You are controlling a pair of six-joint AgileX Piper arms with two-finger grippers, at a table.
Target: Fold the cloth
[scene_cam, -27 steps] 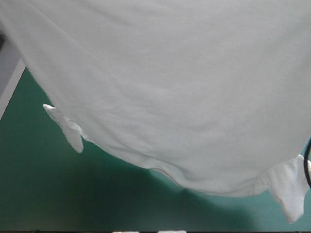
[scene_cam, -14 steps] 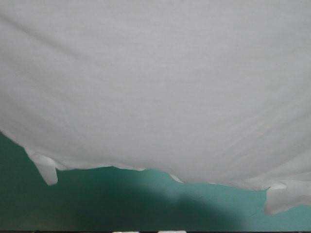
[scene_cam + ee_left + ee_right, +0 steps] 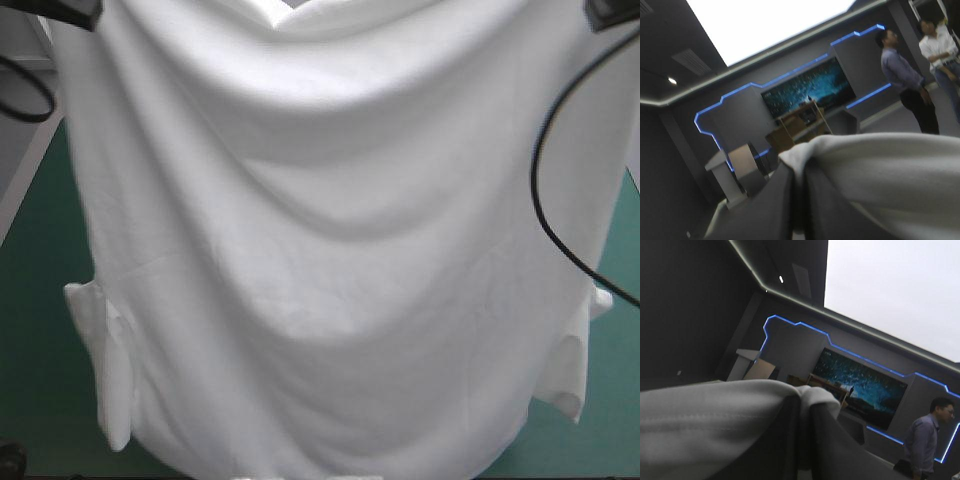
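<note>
T-shirt, soft white knit in deep sagging folds, hangs lifted over the teal-green worktop, long axis running straight down, short sleeves at its lower end. Only the wrist views show the grip: left claw and right claw, each pinched nearly closed on a bunched edge.

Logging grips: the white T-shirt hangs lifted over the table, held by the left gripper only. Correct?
No: both hold it. The right wrist view shows the right gripper shut on the T-shirt too, like the left gripper; it does hang lifted over the table.
</note>
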